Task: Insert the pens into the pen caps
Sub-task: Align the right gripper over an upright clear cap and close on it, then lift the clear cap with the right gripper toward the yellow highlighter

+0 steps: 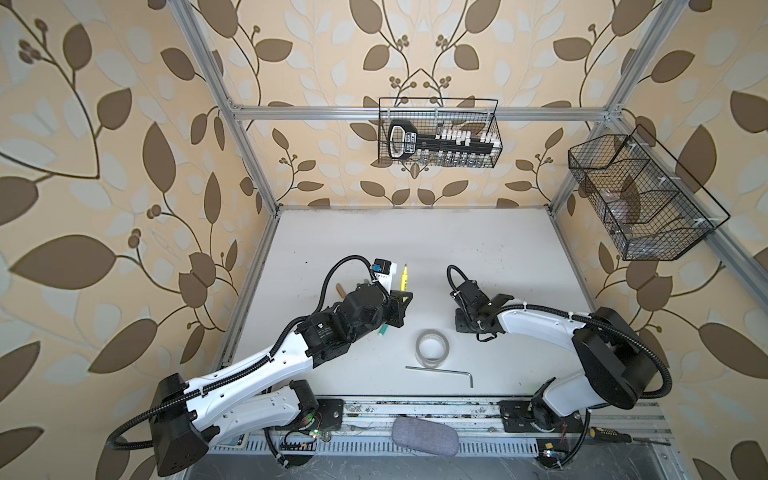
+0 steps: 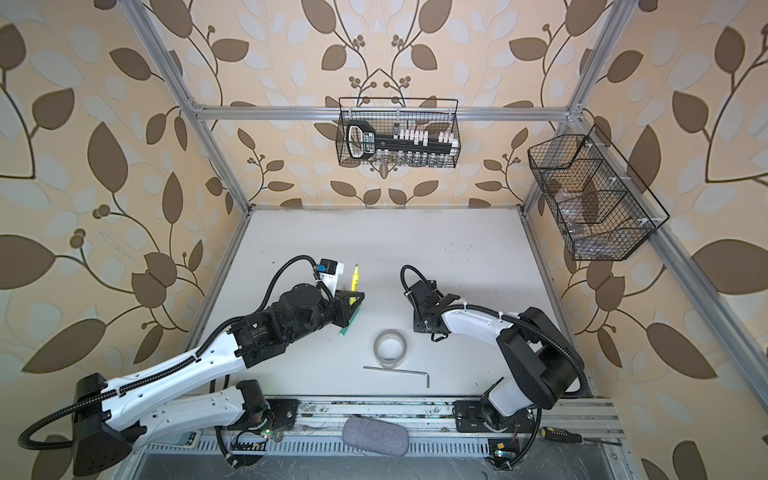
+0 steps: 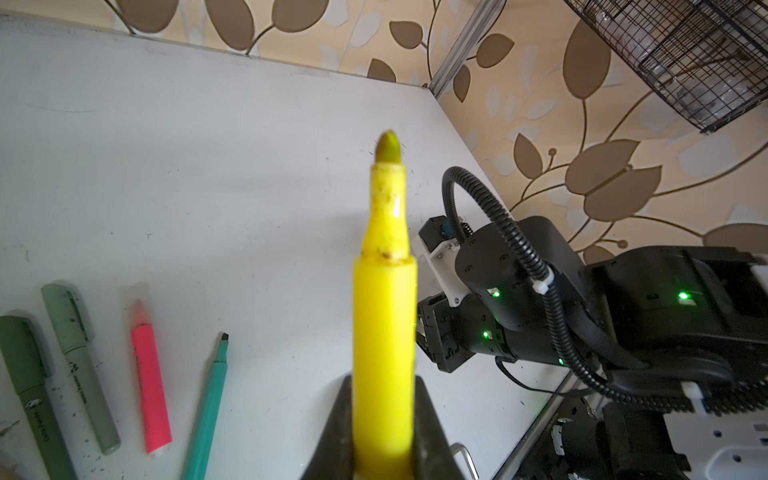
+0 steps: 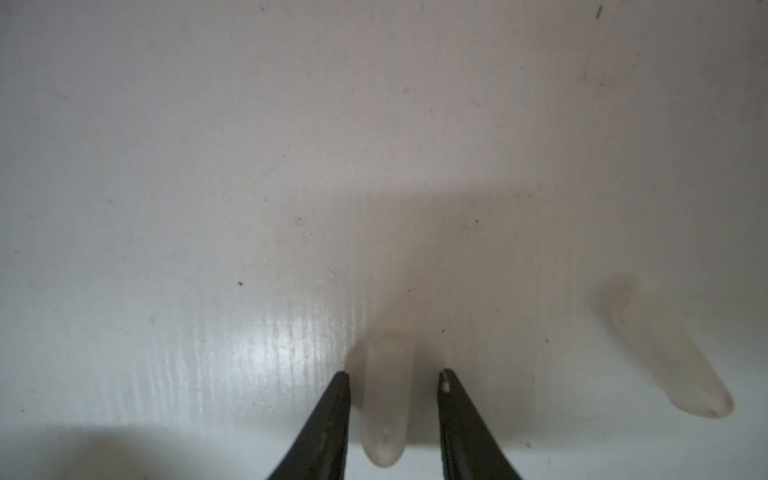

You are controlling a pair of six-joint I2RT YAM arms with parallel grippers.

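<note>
**Cap May Skid Away**

The left gripper [image 3: 382,382] pinches the thick yellow plastic marker [image 3: 384,324], beyond and left of the ring-shaped clear tape roll [image 1: 420,349]. Right of that roll, the right gripper [image 4: 392,374], jaws spread, straddles a short whitish plastic cap [image 4: 384,407]. An off-centre squeeze could skid it away.

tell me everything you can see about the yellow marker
The yellow marker is uncapped. Its bright yellow, glossy plastic barrel steps down to a narrower neck smeared with brownish marks and ends in a dark olive felt tip. The left end effector is shut on the barrel, one black finger on each side, with the tip pointing away from the wrist. It looks lifted off the white table and touches nothing else.
</note>
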